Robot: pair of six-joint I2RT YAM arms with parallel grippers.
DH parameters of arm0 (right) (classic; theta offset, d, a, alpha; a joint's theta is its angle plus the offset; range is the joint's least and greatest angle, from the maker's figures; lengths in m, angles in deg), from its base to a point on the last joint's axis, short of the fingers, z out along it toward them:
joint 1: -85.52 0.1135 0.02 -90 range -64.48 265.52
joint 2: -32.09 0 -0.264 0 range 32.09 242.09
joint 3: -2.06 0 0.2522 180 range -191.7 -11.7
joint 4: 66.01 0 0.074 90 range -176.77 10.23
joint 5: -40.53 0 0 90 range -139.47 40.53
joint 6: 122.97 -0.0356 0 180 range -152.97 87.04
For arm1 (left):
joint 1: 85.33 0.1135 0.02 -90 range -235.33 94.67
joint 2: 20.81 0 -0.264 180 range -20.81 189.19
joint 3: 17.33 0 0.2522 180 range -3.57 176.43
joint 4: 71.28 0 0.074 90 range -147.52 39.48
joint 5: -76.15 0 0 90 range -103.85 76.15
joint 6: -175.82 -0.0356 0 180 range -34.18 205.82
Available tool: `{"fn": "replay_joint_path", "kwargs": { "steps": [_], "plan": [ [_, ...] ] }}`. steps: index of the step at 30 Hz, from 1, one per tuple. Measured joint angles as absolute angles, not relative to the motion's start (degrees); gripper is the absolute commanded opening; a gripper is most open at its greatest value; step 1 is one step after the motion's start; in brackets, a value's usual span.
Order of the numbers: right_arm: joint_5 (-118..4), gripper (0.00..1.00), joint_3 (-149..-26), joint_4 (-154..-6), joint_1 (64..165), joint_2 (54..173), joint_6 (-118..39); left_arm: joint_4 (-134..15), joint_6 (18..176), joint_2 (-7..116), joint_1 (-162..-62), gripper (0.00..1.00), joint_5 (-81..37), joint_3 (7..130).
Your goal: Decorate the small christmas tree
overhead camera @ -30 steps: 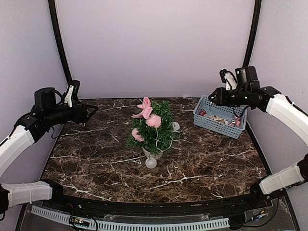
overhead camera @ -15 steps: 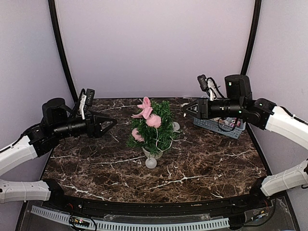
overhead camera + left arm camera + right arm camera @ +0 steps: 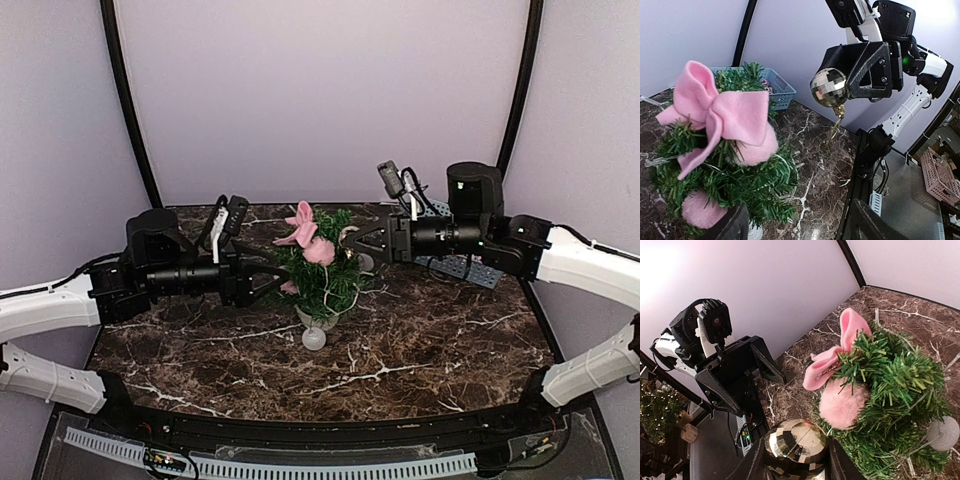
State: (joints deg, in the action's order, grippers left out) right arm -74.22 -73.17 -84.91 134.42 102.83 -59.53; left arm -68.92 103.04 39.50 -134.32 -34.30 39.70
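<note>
We see the small christmas tree upright at the middle of the marble-patterned tabletop, long axis vertical, tip up. It has bushy dark-green needles, a round white pot, a pink felt bow on top and a fluffy pink pompom below. Our right fingers pinch a faceted mirror bauble beside the crown. Our left fingers gape wide, empty, on its left. A second ago both arms hung back, the right over the blue mesh basket.
</note>
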Motion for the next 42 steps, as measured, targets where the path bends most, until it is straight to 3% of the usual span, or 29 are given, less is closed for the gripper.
{"fn": "replay_joint_path", "kwargs": {
  "steps": [16, 42],
  "plan": [
    [-71.14, 0.34, -66.5, -78.49, 136.15, 105.91, -66.18, -73.07, 103.52, 44.9, -138.54, 0.69, -32.37, 39.7],
    [-61.28, 0.34, -65.98, -83.3, 136.15, 103.55, -68.49, -73.07, 103.52, 44.84, -138.61, 0.69, -29.23, 39.7]
  ]
}}
